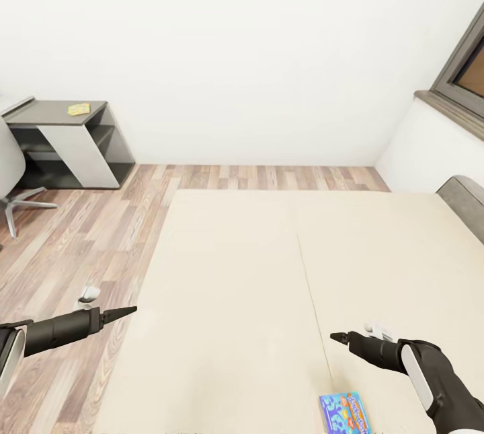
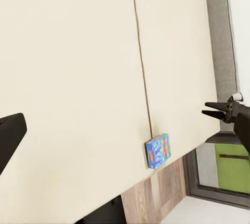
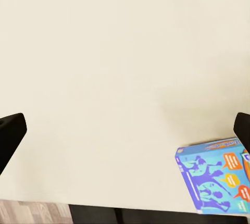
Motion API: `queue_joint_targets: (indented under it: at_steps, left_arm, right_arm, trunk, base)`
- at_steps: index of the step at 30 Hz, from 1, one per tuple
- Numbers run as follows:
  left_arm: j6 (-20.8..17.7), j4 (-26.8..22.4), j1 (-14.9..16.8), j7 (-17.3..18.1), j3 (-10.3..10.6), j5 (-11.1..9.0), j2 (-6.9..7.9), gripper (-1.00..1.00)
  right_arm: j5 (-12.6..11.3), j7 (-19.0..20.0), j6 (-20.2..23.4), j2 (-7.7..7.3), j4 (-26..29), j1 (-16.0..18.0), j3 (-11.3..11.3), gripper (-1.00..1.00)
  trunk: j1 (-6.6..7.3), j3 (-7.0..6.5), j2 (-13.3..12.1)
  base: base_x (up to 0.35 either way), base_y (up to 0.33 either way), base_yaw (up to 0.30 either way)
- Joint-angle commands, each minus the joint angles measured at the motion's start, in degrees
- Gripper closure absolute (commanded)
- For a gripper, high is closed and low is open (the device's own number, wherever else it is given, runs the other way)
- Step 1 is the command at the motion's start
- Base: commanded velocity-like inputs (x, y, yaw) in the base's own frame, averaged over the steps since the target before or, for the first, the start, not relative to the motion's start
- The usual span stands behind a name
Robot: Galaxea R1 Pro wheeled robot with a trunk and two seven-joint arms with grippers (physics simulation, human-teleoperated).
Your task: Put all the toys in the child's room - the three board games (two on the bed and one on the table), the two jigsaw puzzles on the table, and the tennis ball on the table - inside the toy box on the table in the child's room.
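Note:
A small blue board game (image 1: 344, 412) with yellow lettering lies flat on the bed (image 1: 235, 272), near its close edge. The same blue board game (image 3: 213, 174) is in the right wrist view, and the left wrist view has that box (image 2: 158, 150) too. My right gripper (image 1: 338, 337) hovers open just beyond the box, its fingers (image 3: 10, 135) spread wide with nothing between them. My left gripper (image 1: 128, 313) is open over the bed's left edge, holding nothing. A thin yellowish square (image 1: 78, 109), perhaps a jigsaw puzzle, lies on the far dark-grey side desk. The toy box and tennis ball are out of view.
The dark-grey side desk (image 1: 67, 141) stands against the far wall at left, with a swivel chair (image 1: 10, 178) beside it. Wood-plank floor (image 1: 101, 232) runs along the bed's left side. The grey headboard (image 1: 464, 202) and a dark-framed window (image 1: 464, 70) are at right.

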State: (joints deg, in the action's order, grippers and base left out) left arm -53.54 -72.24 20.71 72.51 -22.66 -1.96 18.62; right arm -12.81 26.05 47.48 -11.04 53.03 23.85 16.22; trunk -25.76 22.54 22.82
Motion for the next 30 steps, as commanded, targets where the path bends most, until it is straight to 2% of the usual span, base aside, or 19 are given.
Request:
queue_joint_targets:
  at_steps: [1,30]
  left_arm:
    - [-0.6,0.0,0.0,0.1,0.0,-0.2,0.01,-1.0]
    - [-0.5,0.0,0.0,0.2,0.0,-0.2,0.08,-1.0]
  right_arm:
    - [0.0,0.2,0.3,0.0,0.0,0.0,0.1,-1.0]
    - [0.1,0.2,0.3,0.01,0.0,0.0,0.1,-1.0]
  trunk:
    - [-0.03,0.19,0.1]
    - [-0.03,2.92,0.1]
  base:
    - [0.0,0.0,0.0]
    - [0.0,0.0,0.0]
